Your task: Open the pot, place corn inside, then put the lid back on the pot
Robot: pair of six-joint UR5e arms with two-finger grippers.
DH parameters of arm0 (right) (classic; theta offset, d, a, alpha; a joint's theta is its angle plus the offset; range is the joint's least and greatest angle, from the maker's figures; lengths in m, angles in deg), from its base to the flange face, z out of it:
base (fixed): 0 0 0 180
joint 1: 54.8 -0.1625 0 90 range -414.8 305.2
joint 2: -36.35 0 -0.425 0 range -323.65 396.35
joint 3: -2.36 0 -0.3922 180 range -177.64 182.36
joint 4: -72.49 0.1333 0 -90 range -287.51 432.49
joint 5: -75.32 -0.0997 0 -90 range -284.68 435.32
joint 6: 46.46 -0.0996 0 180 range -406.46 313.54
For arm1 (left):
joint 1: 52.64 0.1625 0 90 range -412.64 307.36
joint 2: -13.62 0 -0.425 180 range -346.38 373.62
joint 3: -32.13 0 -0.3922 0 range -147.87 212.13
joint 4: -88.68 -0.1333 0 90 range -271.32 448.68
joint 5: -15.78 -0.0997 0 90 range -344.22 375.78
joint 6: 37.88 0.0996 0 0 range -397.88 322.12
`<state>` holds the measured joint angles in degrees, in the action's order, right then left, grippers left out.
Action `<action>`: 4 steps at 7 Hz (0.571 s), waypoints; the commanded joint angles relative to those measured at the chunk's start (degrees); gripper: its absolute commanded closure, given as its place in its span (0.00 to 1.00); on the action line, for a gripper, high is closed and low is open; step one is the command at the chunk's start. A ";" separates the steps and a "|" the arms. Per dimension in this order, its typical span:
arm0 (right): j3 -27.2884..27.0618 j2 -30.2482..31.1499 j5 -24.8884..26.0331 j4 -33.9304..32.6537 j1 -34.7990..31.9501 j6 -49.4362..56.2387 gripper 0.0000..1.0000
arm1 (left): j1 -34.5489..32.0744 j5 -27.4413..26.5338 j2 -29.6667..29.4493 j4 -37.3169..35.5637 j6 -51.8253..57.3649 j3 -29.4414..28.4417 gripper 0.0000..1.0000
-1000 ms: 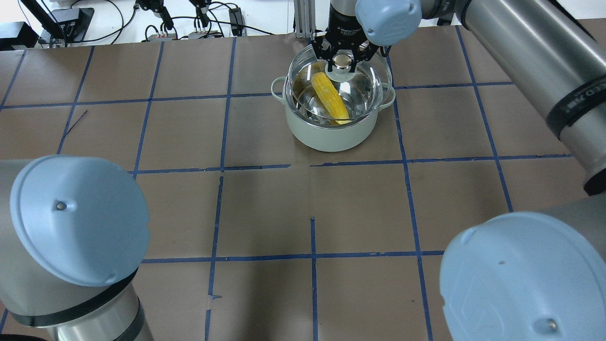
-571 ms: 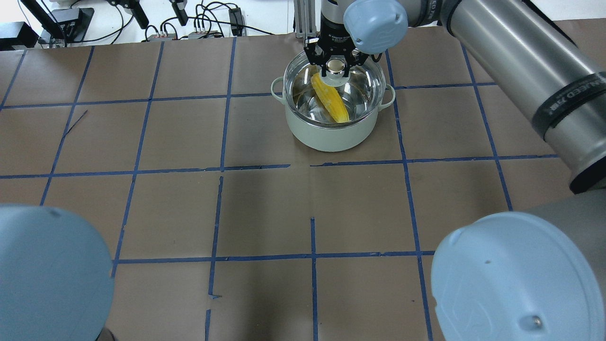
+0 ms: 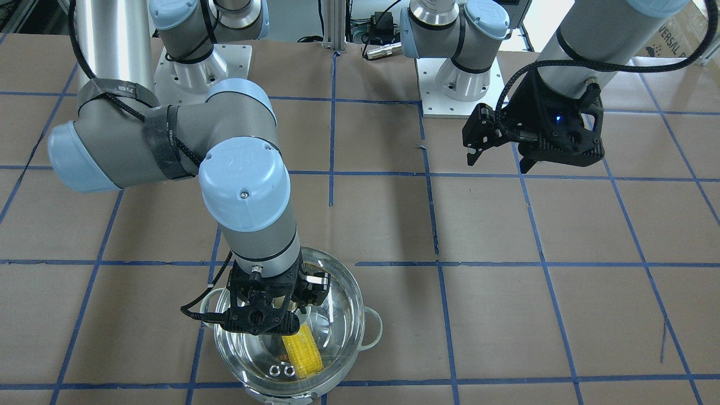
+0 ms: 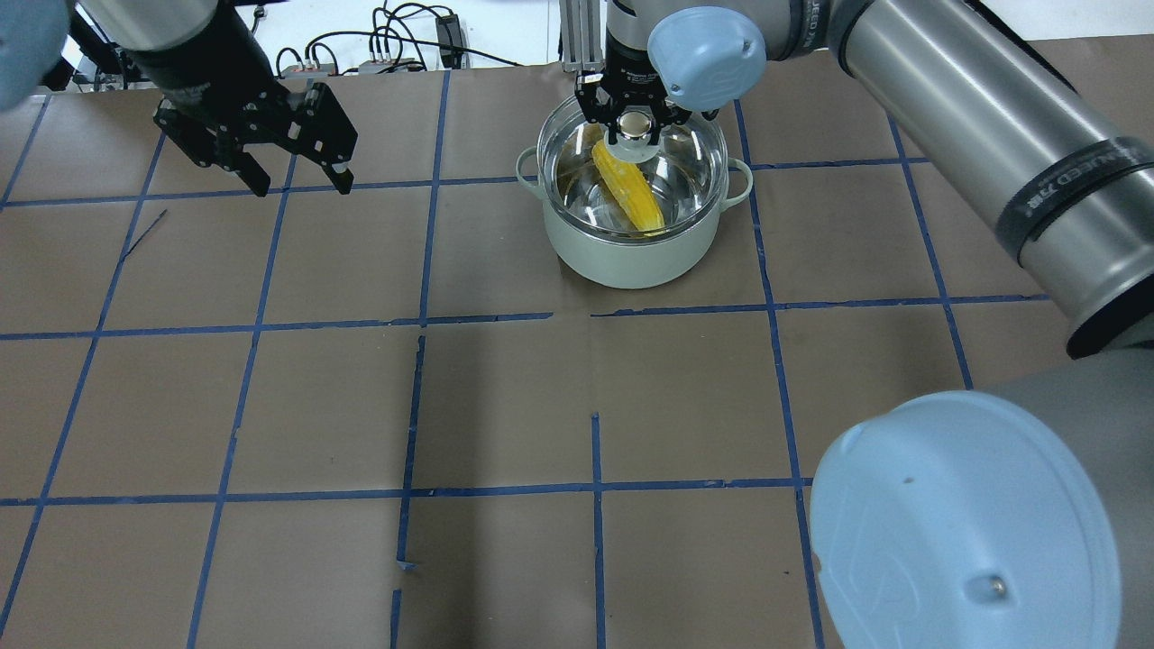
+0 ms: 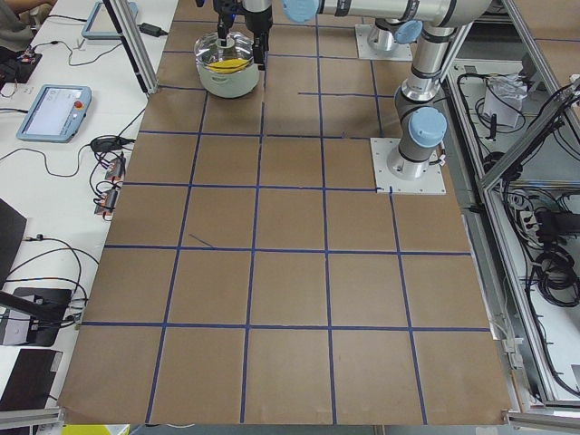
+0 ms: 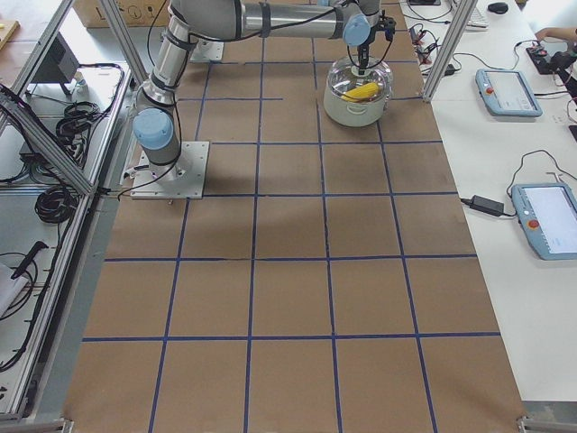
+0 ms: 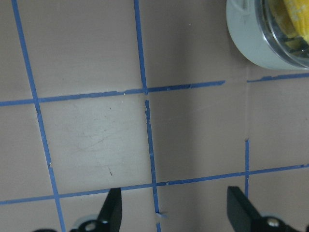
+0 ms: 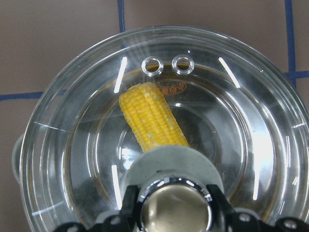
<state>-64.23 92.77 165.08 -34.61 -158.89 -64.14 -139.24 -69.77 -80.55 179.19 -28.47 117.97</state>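
Observation:
The pot [image 4: 631, 257] stands at the table's far middle, pale outside and shiny inside. The corn [image 4: 628, 187] lies slanted inside it and shows through the glass in the right wrist view [image 8: 152, 118]. The lid [image 4: 694, 153] sits level over the pot's rim, in line with it; I cannot tell whether it rests on it. My right gripper [image 4: 636, 126] is shut on the lid's knob [image 8: 176, 208]. My left gripper [image 4: 300, 185] is open and empty above the table's far left, well apart from the pot. The left wrist view shows its fingers [image 7: 112, 210] over bare paper.
Brown paper with blue tape lines covers the table [image 4: 505, 397]. Cables and connector boxes [image 4: 379, 54] lie past the far edge, and an aluminium post [image 4: 577, 36] stands right behind the pot. My right arm's long link [image 4: 974, 117] spans the right side.
The right gripper carried the lid left and down until it lined up with the pot's rim. The left arm swung away from the camera; its open gripper now shows at the far left.

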 commanded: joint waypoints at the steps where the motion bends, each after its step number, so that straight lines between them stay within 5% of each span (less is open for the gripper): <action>1: 0.05 -0.61 -0.11 -0.22 -0.06 0.01 0.72 | 0.21 -0.23 1.35 -4.74 0.96 3.90 0.00; 3: 0.05 -0.70 0.06 0.04 0.03 0.01 0.65 | 0.38 -0.41 1.71 1.66 0.08 2.16 0.00; 4: 0.05 -0.70 -0.02 0.39 0.03 0.01 0.52 | 0.64 -0.67 0.57 2.29 0.08 0.05 0.00</action>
<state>-64.20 92.11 165.11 -34.51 -158.90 -64.13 -138.89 -70.22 -79.17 179.86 -28.18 120.11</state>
